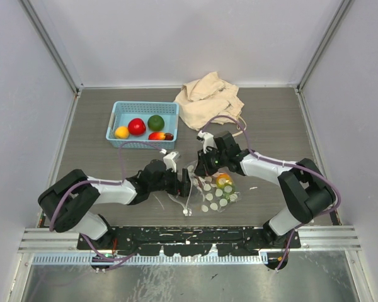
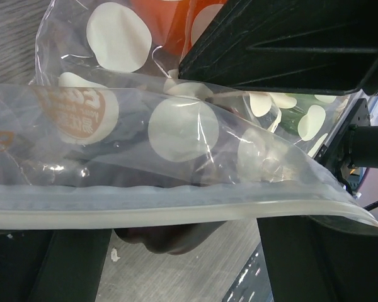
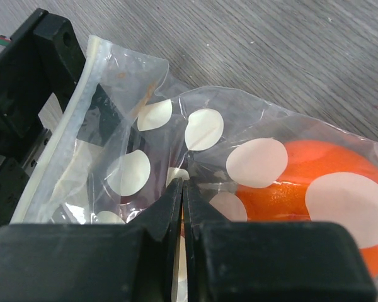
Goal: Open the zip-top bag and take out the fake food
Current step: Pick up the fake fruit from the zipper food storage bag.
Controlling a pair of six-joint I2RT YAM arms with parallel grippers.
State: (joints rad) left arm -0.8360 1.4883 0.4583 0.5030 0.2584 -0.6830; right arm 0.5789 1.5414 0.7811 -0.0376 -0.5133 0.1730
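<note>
Right gripper (image 3: 183, 187): fingers pressed together, pinching the film of the clear, white-dotted zip-top plastic bag (image 3: 205, 129). Left gripper (image 1: 187, 184): fingers spread wide, both on the same side of the white zip strip (image 2: 176, 214). The bag lies at the centre of the grey table (image 1: 271, 119), near its near edge, with a glossy orange plastic fruit (image 3: 290, 189) inside.
</note>
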